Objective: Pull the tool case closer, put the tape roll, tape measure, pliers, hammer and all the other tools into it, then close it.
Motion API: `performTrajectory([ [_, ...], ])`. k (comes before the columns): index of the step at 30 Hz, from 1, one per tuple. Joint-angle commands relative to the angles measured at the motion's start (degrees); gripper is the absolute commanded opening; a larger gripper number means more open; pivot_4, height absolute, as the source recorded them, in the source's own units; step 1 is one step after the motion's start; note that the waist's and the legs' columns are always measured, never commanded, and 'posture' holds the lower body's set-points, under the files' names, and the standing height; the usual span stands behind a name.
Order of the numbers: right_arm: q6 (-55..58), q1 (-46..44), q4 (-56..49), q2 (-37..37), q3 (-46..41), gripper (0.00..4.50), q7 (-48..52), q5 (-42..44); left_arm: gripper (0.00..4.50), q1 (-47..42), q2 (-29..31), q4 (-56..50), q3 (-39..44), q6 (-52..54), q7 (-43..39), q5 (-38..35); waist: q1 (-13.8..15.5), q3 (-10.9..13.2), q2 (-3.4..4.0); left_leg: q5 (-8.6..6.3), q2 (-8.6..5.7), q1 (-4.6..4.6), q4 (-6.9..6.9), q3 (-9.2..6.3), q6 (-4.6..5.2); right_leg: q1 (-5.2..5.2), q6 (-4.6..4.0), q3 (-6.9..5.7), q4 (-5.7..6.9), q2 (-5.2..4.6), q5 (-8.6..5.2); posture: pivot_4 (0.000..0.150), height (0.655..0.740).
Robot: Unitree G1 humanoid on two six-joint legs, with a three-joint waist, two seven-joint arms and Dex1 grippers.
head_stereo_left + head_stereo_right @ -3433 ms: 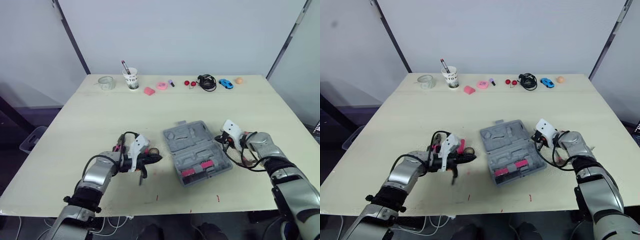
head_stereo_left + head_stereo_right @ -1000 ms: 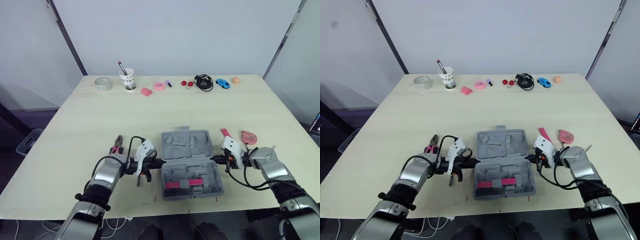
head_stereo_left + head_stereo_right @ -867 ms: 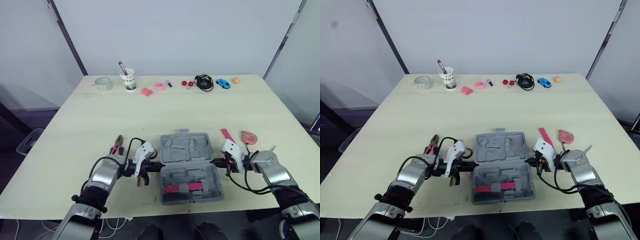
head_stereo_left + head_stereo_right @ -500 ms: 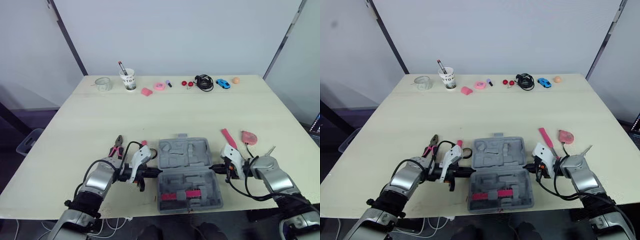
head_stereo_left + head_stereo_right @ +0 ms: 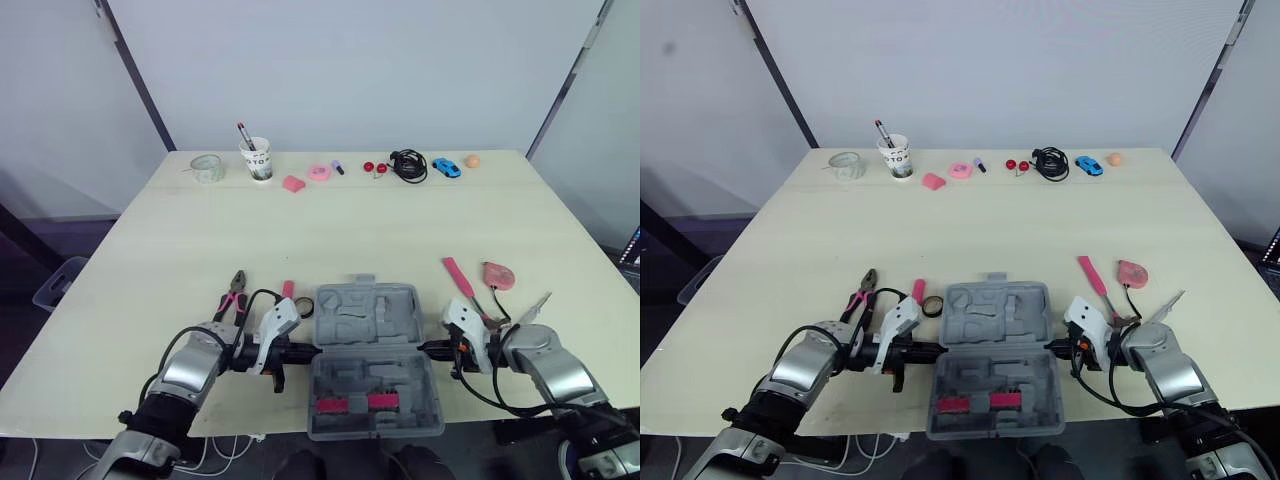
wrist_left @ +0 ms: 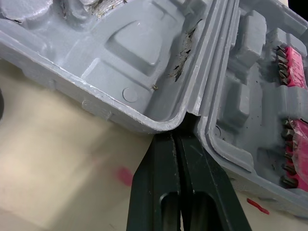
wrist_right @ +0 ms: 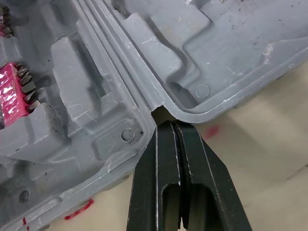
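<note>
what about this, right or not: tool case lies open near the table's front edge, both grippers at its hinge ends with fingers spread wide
Not the fingers: both wrist views show the left gripper and right gripper with fingers pressed shut, not spread. The tool case does lie open near the table's front edge, a gripper at each hinge end.

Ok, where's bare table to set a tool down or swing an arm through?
The broad middle of the table, between the far row with the cup and the tool case, is bare. Crowded: pliers and tape roll by the left gripper, tape measure by the right gripper.
</note>
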Motion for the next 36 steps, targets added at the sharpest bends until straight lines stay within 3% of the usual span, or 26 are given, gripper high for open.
performTrajectory([
  [1, 0.82, 1.32, -2.45, 0.19, 1.82, 0.0, 0.24, 1.6, 0.11, 1.79, 0.68, -1.5, -2.1, 0.85, -1.14, 0.0, -0.01, 0.0, -0.01, 0.0, 0.0, 0.0, 0.0, 0.0, 0.0, 0.0, 0.0, 0.0, 0.0, 0.0, 0.0, 0.15, 0.74],
  [36, 3.28, 6.7, -6.8, -2.03, 1.56, 0.0, -3.0, 5.53, 0.11, 6.17, 3.0, -7.04, -4.36, 2.89, -3.16, -0.95, 0.33, -0.11, -0.14, 0.0, 0.0, 0.0, 0.0, -0.01, 0.0, 0.01, -0.06, -0.01, -0.02, -0.02, -0.05, 0.15, 0.74],
])
